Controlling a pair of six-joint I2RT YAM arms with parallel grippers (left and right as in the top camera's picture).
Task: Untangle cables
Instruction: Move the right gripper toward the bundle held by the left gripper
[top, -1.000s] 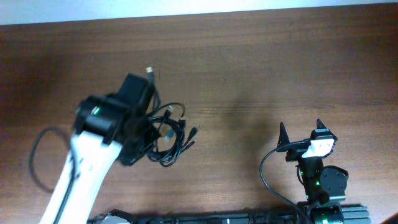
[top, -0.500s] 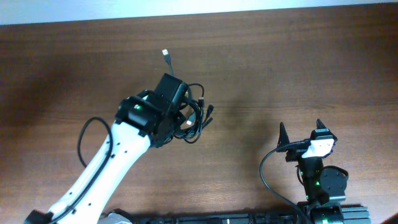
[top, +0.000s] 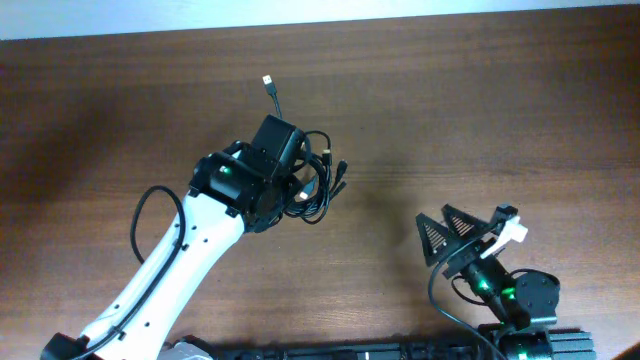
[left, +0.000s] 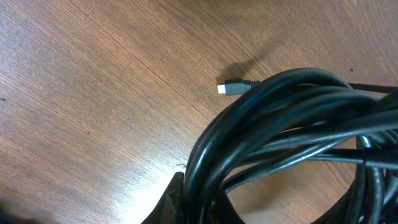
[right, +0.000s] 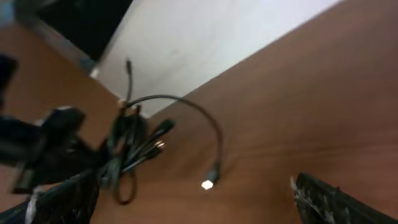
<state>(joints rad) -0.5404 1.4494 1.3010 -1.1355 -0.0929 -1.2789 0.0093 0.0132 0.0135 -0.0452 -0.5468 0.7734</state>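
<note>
Lifting the cables (top: 322, 185) that the left tool (top: 290, 186) grips off the desk (top: 480, 110), bring the wide-open right tool (top: 455, 232) to a loose plug (top: 268, 82) and pull slowly.

Your left gripper (top: 283, 150) sits over the bunched cables (top: 318, 188) midway across the bench (top: 520, 110), one plug (top: 268, 82) toward the far edge. Your right gripper (top: 435, 215) gapes near the front-right corner.

The cables (top: 312, 185) hang bunched left of centre over the table (top: 480, 100), against the left gripper (top: 288, 178), one plug end (top: 268, 82) reaching toward the upper edge, with the right gripper (top: 447, 232) well apart at lower right.
</note>
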